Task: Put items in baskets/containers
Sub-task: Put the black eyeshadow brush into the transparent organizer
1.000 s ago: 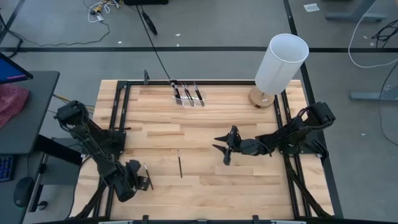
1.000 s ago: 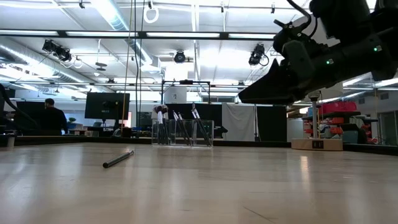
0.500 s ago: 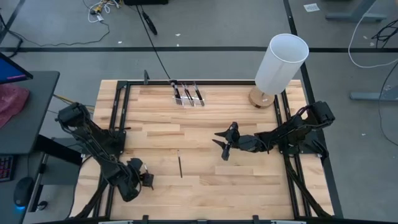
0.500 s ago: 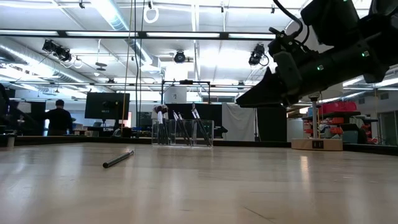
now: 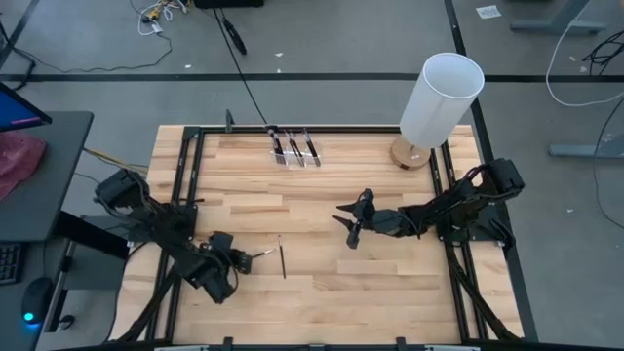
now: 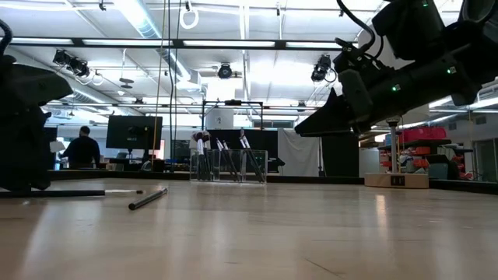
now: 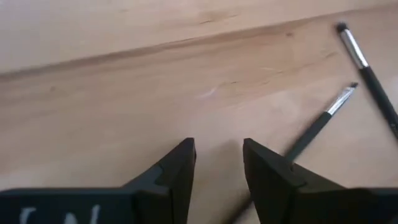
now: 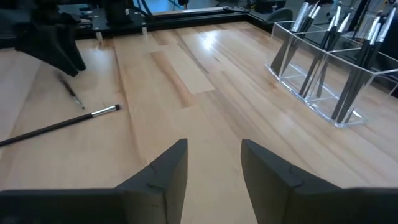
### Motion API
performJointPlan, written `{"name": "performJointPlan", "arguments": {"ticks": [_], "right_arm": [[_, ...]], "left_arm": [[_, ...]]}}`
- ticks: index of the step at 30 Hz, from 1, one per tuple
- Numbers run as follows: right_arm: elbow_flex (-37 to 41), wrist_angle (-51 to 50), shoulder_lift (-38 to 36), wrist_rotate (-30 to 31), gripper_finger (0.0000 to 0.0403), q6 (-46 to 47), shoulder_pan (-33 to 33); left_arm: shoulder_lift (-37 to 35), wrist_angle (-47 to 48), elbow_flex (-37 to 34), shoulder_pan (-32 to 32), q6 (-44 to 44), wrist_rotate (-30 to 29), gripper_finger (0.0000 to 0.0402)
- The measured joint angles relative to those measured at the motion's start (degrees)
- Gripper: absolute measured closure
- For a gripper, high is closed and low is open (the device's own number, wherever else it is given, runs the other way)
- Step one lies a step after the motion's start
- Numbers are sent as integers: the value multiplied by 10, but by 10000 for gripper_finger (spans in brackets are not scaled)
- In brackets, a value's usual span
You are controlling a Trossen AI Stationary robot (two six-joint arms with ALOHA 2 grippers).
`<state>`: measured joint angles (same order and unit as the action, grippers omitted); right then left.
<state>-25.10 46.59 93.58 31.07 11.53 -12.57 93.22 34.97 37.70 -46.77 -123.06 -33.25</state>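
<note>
Left hand (image 5: 237,261) low on the tabletop (image 5: 322,273), fingers apart around nothing, thin brush (image 5: 257,256) lying flat just past them, tip aimed rightward, second brush (image 5: 282,256) beside it lying front-to-back, right hand (image 5: 351,226) hovering mid-table, fingers apart, clear organiser (image 5: 294,149) at the far edge holding upright brushes.

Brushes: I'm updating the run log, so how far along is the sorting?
Done: several brushes stand in the clear organiser. In hand: nothing gripped; the left gripper has its open jaws right beside a thin brush. Left: that brush and a thicker brush nearby. The right gripper hovers empty, jaws open.
</note>
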Motion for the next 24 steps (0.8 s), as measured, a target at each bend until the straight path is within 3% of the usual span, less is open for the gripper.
{"name": "performJointPlan", "arguments": {"ticks": [8,14,19,24], "right_arm": [[0,-5,0,0,252,1,0],[0,-5,0,0,252,2,5],[0,-5,0,0,252,2,5],[0,-5,0,0,252,24,5]], "left_arm": [[4,-38,18,-1,114,-79,265],[3,-165,19,-4,314,-157,229],[46,-354,20,1,551,-154,178],[98,-361,21,12,557,-123,158]]}}
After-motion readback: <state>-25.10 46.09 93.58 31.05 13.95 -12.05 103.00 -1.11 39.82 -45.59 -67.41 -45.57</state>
